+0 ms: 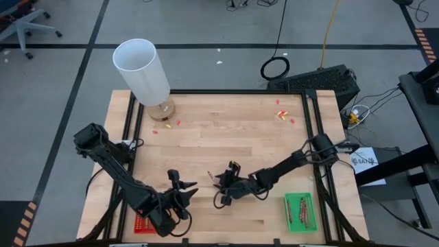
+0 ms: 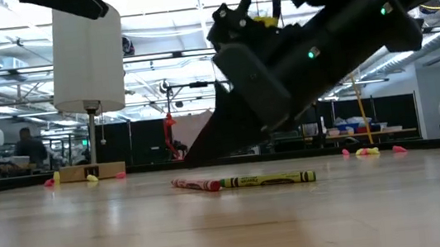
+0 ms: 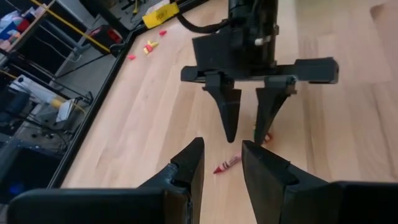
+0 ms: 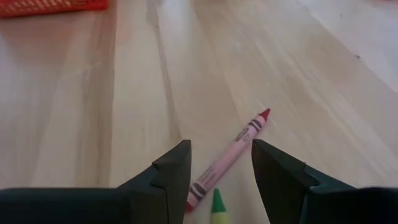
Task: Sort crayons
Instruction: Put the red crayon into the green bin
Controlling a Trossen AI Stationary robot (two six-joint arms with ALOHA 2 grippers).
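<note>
A red crayon (image 4: 233, 152) and a green crayon (image 2: 268, 180) lie end to end, flat on the wooden table (image 1: 226, 137), near its front middle. My right gripper (image 4: 221, 144) hovers open just above them, one finger on each side of the red crayon, not touching it. My left gripper (image 3: 222, 144) is open as well and points at the same spot from the table's left, facing my right gripper (image 3: 245, 134). In the high view my left gripper (image 1: 181, 186) and my right gripper (image 1: 223, 182) stand close together.
A green tray (image 1: 300, 210) holding crayons sits at the front right; a red tray (image 1: 140, 224) at the front left, partly under my left arm. A white lamp (image 1: 142, 68) stands at the back left. Small red and yellow scraps (image 1: 282, 115) lie near the far edge.
</note>
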